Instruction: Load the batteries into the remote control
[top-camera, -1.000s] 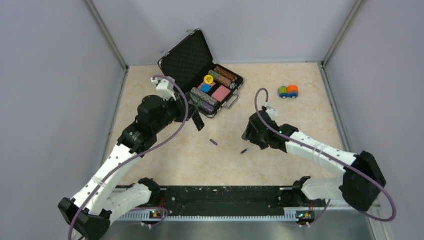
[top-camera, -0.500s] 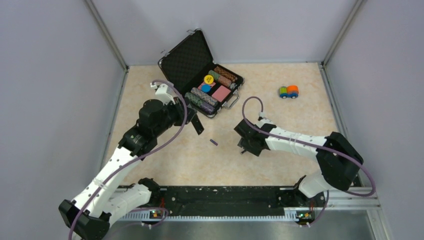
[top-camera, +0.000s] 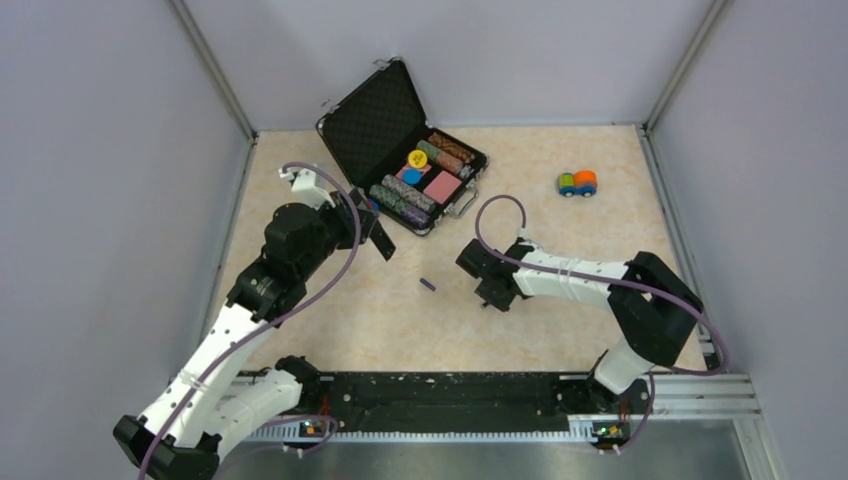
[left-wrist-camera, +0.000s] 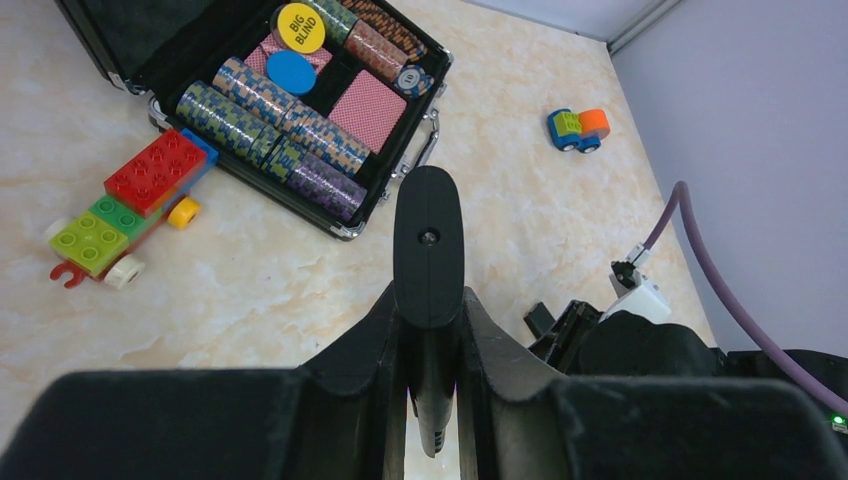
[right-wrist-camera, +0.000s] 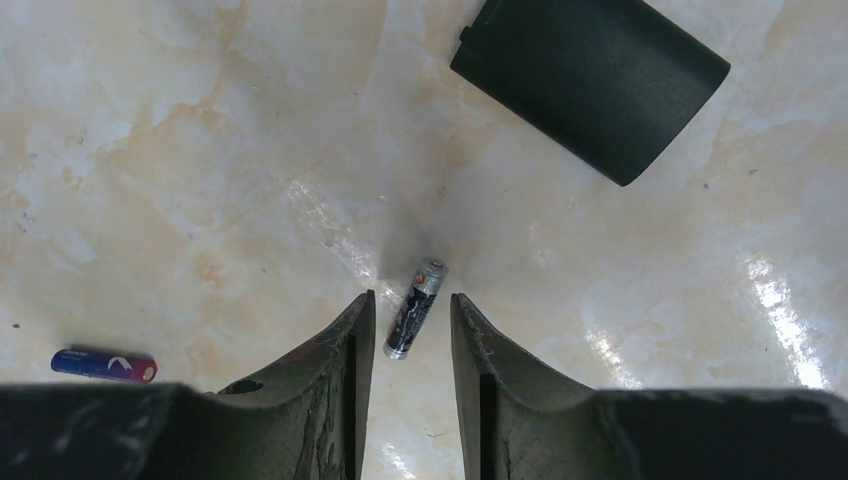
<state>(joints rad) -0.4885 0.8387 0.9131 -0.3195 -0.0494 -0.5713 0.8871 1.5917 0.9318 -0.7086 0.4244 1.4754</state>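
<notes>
My left gripper (top-camera: 368, 226) is shut on the remote control (top-camera: 384, 239), a slim black bar held above the table, left of centre. In the left wrist view the remote (left-wrist-camera: 428, 240) sticks out from between the left gripper's (left-wrist-camera: 430, 312) jaws. My right gripper (top-camera: 493, 293) is low over the table, near the centre. In the right wrist view it (right-wrist-camera: 411, 297) is open, with the dark, pale-ended battery (right-wrist-camera: 415, 308) lying on the table between its fingertips. The purple battery (right-wrist-camera: 104, 365) lies to the left, also seen from the top (top-camera: 428, 284).
The flat black cover piece (right-wrist-camera: 590, 80) lies just beyond the right gripper. The open poker chip case (top-camera: 400, 150) stands at the back. A small toy car (top-camera: 577, 183) is at the back right. A brick vehicle (left-wrist-camera: 130, 200) lies beside the case.
My right arm has swung left and lowered, so its open fingers now straddle the dark battery. My left arm has shifted slightly left and back with the remote.
</notes>
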